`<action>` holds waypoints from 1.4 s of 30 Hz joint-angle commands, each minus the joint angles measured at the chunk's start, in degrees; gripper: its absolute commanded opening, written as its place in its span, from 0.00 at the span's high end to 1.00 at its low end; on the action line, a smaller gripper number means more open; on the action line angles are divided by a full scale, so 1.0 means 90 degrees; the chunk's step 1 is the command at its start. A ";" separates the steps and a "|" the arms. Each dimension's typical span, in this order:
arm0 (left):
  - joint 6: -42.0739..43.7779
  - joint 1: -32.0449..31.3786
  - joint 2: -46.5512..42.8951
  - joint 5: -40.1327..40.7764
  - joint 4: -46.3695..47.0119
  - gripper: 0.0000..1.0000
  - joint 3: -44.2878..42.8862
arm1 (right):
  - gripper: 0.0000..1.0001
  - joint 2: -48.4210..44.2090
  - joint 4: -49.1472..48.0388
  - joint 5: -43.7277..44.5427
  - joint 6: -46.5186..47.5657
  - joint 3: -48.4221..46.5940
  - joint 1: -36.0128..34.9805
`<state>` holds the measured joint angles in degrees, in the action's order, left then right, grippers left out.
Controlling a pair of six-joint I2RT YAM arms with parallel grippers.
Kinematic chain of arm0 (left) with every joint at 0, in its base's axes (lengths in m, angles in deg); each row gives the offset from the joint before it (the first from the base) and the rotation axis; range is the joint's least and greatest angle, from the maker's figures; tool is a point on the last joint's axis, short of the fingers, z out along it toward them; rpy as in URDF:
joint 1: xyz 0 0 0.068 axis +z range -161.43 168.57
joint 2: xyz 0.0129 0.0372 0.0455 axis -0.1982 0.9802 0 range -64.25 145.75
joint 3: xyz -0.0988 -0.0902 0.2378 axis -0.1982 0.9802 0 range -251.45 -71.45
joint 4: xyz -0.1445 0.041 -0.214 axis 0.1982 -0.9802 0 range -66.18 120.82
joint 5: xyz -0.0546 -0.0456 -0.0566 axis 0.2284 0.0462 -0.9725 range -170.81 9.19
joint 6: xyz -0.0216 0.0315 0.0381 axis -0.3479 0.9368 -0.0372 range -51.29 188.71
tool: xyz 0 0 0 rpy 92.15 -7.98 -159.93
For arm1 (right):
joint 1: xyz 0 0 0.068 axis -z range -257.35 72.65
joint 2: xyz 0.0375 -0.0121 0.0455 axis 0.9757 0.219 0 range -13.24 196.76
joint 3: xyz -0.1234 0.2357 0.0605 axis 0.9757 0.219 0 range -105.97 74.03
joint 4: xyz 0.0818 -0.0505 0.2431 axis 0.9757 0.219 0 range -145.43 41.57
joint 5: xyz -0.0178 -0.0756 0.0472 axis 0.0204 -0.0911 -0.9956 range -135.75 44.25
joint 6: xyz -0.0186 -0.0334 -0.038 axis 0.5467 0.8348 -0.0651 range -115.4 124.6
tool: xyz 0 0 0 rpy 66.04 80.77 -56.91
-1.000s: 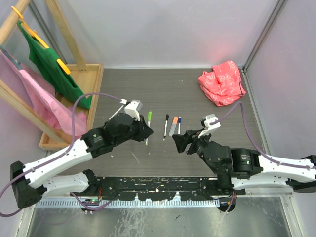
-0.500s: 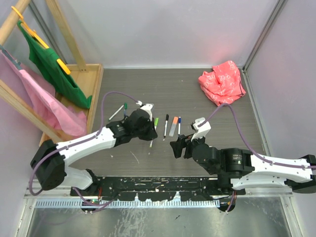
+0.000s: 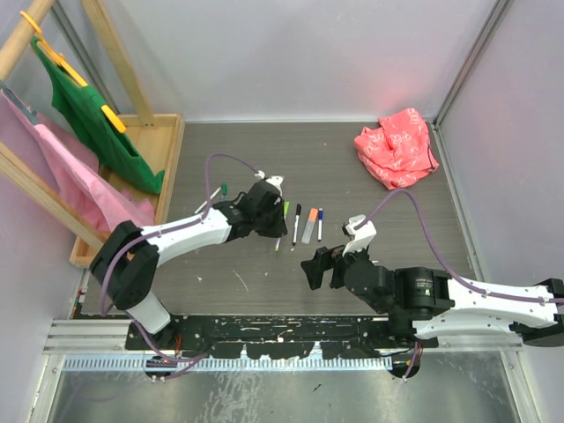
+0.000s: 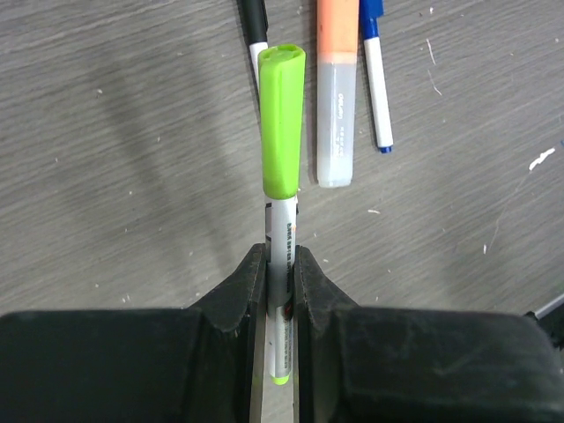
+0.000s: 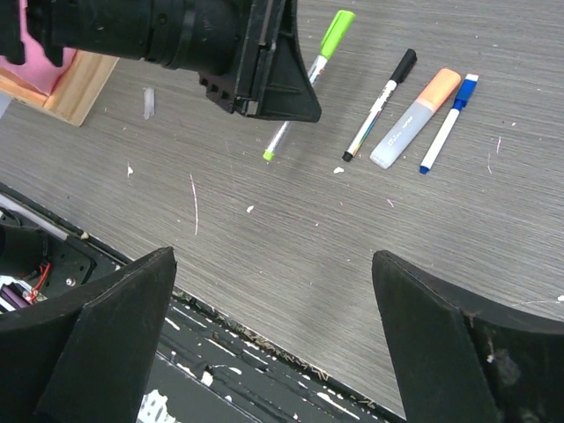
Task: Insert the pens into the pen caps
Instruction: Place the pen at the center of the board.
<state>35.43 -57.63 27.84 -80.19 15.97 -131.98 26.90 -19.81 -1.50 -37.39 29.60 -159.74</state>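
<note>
Pens (image 5: 376, 107) — 4 in a row, left gripper (image 4: 280, 264) pinching the green pen (image 4: 281, 159), right gripper (image 5: 273, 257) open, empty.

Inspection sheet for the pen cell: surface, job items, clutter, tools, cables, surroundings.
Surface: dark wood-grain table, white flecks.
Job's things: green-capped pen in left tool; black pen, orange highlighter and blue pen side by side, capped; fifth pen beyond the left arm. Loose caps: nothing seen.
Clutter: crumpled red bag, far right.
Tools: left tool shut on green-capped pen's barrel; right tool open, empty.
Cables: purple cable looping over left arm, another over right, off the pens.
Surroundings: wooden rack with green cloth and pink cloth, left; grey walls.
</note>
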 commanded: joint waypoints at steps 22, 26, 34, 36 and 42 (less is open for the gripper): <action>-0.0171 0.0341 0.1687 0.0018 0.0445 0.98 -0.1041 | 0.01 0.0091 0.0006 -0.0151 -0.0255 0.0140 0.0012; -0.0171 0.0403 0.1858 0.0028 0.0409 0.98 -0.1194 | 0.01 0.0077 0.0026 -0.0106 -0.0236 0.0153 0.0006; -0.0141 0.0521 0.2121 -0.0035 0.0298 0.95 -0.1424 | 0.01 -0.0004 0.0072 -0.0033 -0.0083 0.0117 0.0014; -0.0131 0.0520 0.2147 -0.0050 0.0288 0.94 -0.1426 | 0.01 -0.0039 0.0125 -0.0020 -0.0059 0.0098 0.0005; -0.0150 0.0517 0.2141 -0.0054 0.0353 0.86 -0.1289 | 0.01 -0.0213 0.0218 0.0075 -0.0036 0.0074 0.0004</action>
<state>34.62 -53.30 47.05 -80.23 17.78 -142.87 26.55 -17.76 -2.96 -38.25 30.98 -159.74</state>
